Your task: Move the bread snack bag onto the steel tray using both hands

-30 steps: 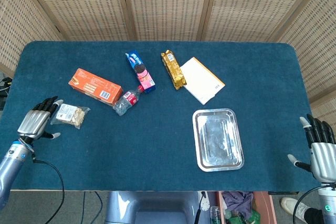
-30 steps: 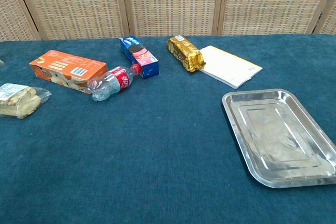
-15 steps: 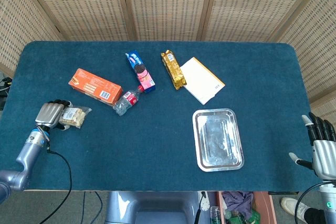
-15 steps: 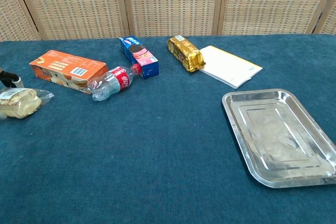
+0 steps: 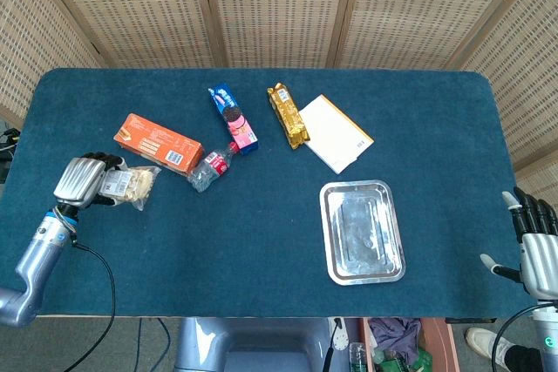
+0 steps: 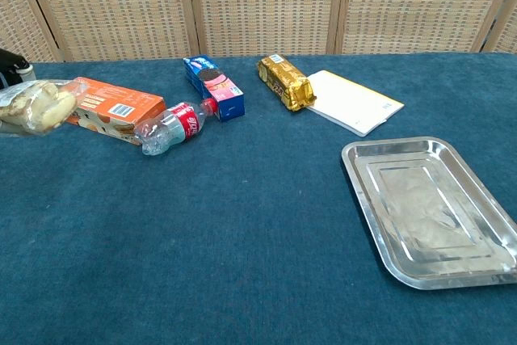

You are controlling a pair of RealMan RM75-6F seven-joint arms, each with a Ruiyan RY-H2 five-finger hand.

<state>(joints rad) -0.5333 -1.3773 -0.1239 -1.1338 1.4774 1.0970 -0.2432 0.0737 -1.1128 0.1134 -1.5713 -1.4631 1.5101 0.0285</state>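
My left hand (image 5: 82, 179) grips the clear bread snack bag (image 5: 132, 186) at the table's left side and holds it lifted off the cloth. In the chest view the bread snack bag (image 6: 36, 107) hangs at the left edge, with only a dark bit of my left hand (image 6: 11, 62) showing above it. The steel tray (image 5: 362, 231) lies empty at the front right, also seen in the chest view as the steel tray (image 6: 428, 208). My right hand (image 5: 534, 243) hovers off the table's right front corner, fingers spread, holding nothing.
An orange box (image 5: 159, 143), a small plastic bottle (image 5: 212, 167), a blue cookie pack (image 5: 233, 118), a gold wrapped pack (image 5: 288, 115) and a white envelope (image 5: 334, 132) lie across the back half of the blue table (image 5: 261, 250).
My left hand closed on the bread snack bag and lifted it off the table, shifting it slightly right. My right hand has barely moved.
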